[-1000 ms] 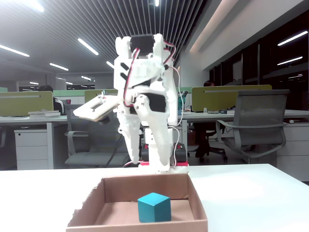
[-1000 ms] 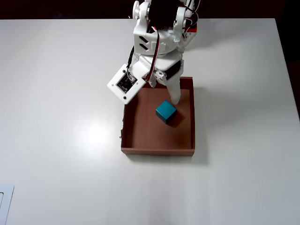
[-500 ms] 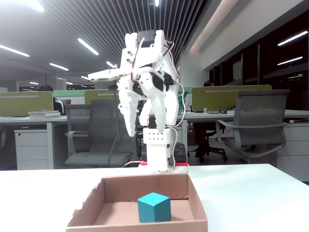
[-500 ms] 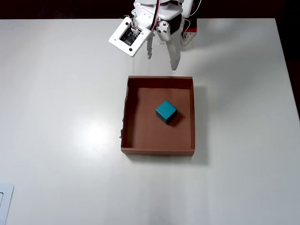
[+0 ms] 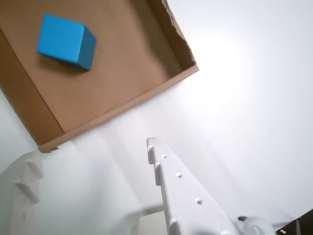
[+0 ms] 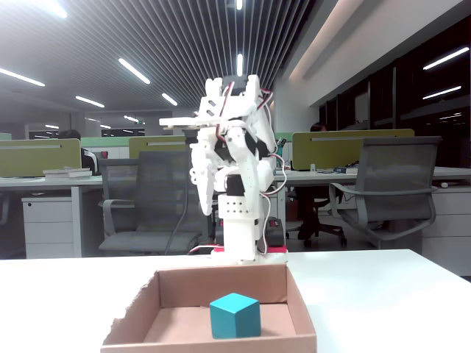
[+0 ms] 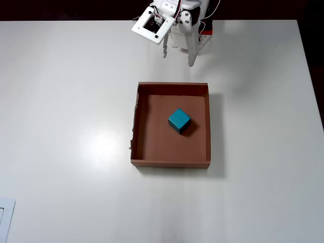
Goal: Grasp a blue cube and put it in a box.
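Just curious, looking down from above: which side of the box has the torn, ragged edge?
In the overhead view, it is the left wall of the box; its rim is jagged, while the other three run straight. The cube sits nearer the opposite wall.

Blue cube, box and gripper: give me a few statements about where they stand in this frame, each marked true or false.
1. The blue cube lies inside the box. True.
2. The gripper is shut on the cube. False: it is open, empty and drawn back near the arm's base.
3. In the overhead view, the box's ragged wall is on the left. True.
4. Several cubes lie in the box. False: only one.
5. The cube touches a box wall. False: it sits clear of them.
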{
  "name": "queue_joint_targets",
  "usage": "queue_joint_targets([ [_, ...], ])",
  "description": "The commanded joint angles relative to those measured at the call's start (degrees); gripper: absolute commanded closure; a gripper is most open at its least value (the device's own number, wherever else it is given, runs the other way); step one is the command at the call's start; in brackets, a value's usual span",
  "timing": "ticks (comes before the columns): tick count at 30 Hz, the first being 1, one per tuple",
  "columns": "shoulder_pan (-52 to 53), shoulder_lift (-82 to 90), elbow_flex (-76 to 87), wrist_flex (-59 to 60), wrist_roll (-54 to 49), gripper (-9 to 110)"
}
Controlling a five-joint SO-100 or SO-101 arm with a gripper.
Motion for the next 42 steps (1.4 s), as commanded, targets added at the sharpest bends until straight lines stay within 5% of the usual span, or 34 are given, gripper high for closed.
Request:
queue_joint_targets([
  [1, -1.7, 3.9, 2.2, 0.4, -1.1, 75],
  [26, -5.2, 11.4, 28.1, -11.9, -1.0, 80],
  [42, -11.2, 11.5, 28.8, -11.1, 3.0, 81],
])
